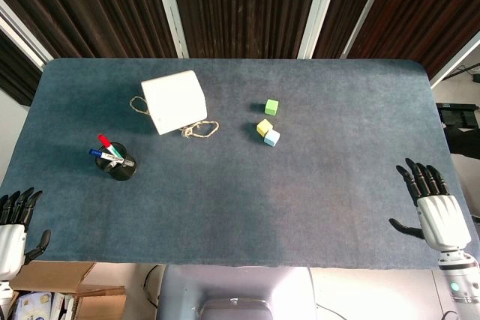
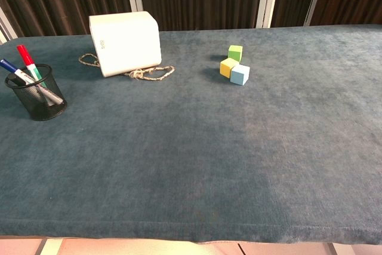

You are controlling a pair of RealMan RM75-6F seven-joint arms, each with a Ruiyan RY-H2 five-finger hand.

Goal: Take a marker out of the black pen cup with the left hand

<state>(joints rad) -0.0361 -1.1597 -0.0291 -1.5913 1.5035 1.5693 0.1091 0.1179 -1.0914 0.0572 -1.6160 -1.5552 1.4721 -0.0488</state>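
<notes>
A black mesh pen cup (image 1: 118,165) (image 2: 37,95) stands on the left part of the blue table. In it lean a red-capped marker (image 1: 105,141) (image 2: 25,57) and a blue-capped marker (image 1: 97,154) (image 2: 11,67). My left hand (image 1: 15,228) hovers at the table's near left corner, fingers spread and empty, well below and left of the cup. My right hand (image 1: 433,206) hovers at the near right edge, fingers spread, holding nothing. Neither hand shows in the chest view.
A white box (image 1: 174,101) (image 2: 125,42) with rope handles (image 1: 199,130) sits behind and right of the cup. Green (image 1: 271,106), yellow (image 1: 264,127) and light blue (image 1: 272,137) cubes cluster mid-table. A cardboard box (image 1: 71,290) is below the table's near left edge.
</notes>
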